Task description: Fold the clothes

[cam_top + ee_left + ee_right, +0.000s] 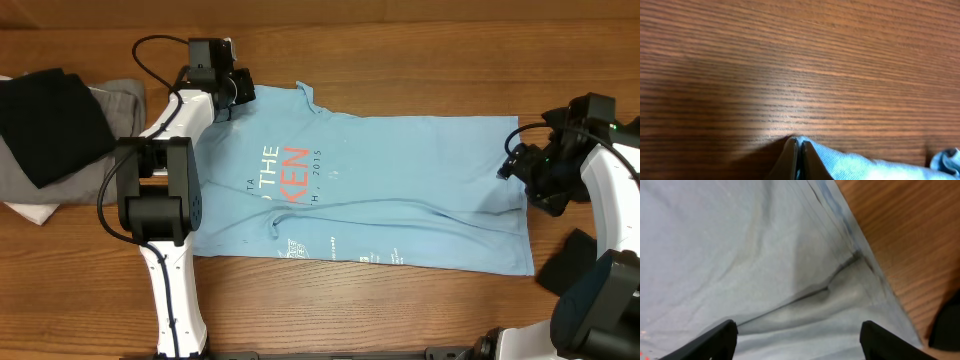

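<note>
The sky-blue T-shirt [400, 190] lies across the middle of the table [400, 60] with its near side folded over, collar towards the left edge and hem towards the right edge, lettering up. That partly folded layout suits a further fold, since both ends can be reached at once. The left end effector [238, 92] sits low at the shirt's far-left corner, by the sleeve and shoulder. Its fingers are pressed together, and in the left wrist view a tongue of blue cloth comes out from between the tips, so it appears to be pinching the fabric edge right at the tabletop. Probably it holds there because a corner gives control of the whole side. The right end effector [522, 168] hovers over the hem near the right edge with its fingers [715, 340] spread wide over wrinkled cloth, gripping nothing. I judge it is lining up a matching hold so both ends lift together. A black garment [50, 120], a grey garment [125, 98] and a white garment [30, 210] are heaped at the left edge, apparently parked clear of the working area.
</note>
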`<state>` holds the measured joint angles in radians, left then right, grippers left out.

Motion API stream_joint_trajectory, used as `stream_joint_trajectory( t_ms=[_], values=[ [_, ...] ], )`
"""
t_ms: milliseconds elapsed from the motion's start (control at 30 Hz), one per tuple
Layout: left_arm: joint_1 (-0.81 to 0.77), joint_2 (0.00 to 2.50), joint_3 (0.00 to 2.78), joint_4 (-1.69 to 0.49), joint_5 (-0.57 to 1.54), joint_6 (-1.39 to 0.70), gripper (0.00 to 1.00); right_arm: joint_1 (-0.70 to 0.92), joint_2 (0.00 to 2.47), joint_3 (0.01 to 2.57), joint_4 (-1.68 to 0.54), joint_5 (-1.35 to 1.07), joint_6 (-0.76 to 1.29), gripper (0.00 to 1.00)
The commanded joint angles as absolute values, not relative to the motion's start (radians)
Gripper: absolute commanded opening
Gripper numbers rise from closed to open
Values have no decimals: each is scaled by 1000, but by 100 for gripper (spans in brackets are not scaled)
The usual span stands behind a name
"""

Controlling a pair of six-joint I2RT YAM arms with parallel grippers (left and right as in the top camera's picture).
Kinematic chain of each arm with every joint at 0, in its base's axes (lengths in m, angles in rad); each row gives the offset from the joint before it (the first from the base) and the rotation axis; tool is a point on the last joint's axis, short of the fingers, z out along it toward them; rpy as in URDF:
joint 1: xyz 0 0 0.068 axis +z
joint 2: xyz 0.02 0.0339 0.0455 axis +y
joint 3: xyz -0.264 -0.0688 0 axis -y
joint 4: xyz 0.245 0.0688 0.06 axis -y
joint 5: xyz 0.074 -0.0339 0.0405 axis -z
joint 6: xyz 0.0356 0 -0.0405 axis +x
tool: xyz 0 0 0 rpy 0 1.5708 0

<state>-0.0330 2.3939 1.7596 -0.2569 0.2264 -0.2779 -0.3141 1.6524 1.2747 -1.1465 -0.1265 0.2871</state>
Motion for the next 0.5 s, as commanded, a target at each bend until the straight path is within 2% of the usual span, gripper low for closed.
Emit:
stream_joint_trajectory(
  t_ms=[0, 133, 300, 467],
  values=[
    [-35, 2409, 1770, -314, 263, -270, 4, -315, 1631, 1293, -1111, -133, 285, 83],
    [-23, 2352, 1770, -357, 263, -273, 4, -315, 1639, 1293, -1076, -134, 256, 76],
    [-14, 2243, 1770, -447, 255, -274, 4, -315, 1695, 1309, -991, -139, 227, 75],
    [-13, 2171, 1770, -554, 221, -288, 4, -315, 1850, 1451, -945, -166, 184, 76]
  ],
)
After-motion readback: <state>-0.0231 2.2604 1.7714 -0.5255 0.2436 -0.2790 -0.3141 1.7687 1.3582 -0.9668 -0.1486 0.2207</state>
